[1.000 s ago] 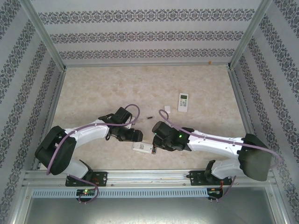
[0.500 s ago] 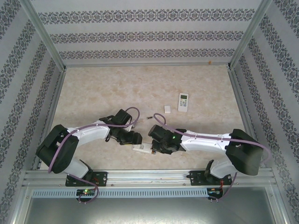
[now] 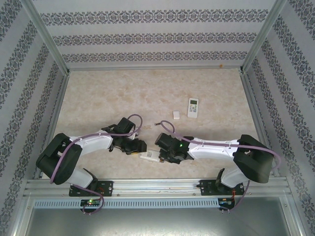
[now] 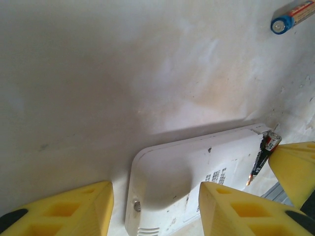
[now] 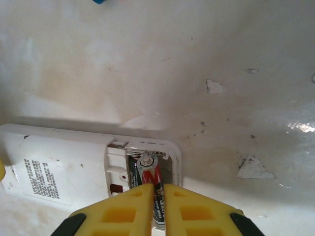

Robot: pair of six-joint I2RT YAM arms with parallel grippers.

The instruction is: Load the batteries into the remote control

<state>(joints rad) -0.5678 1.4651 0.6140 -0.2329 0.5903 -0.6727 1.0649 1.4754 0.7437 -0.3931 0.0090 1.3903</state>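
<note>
A white remote (image 5: 64, 162) lies back up near the table's front edge, its battery compartment (image 5: 170, 157) uncovered. My right gripper (image 5: 158, 187) is shut on a dark battery (image 5: 147, 167) with a red mark, its tip inside the compartment next to a second battery (image 5: 132, 172) lying there. In the top view the right gripper (image 3: 162, 154) sits over the remote's (image 3: 149, 156) right end. My left gripper (image 4: 155, 189) is open and straddles the remote's (image 4: 197, 172) other end. A loose battery (image 4: 293, 14) lies on the table beyond; it is the loose battery (image 3: 157, 124) of the top view.
A second white remote (image 3: 193, 107) lies face up at the back right, with a small white cover (image 3: 176, 115) to its left. Metal frame rails (image 3: 147, 184) run along the near edge, and patterned walls enclose the table.
The right gripper has come lower and slightly nearer, bringing the held battery down to the remote's open compartment. The left gripper has shifted slightly toward the remote's left end.
</note>
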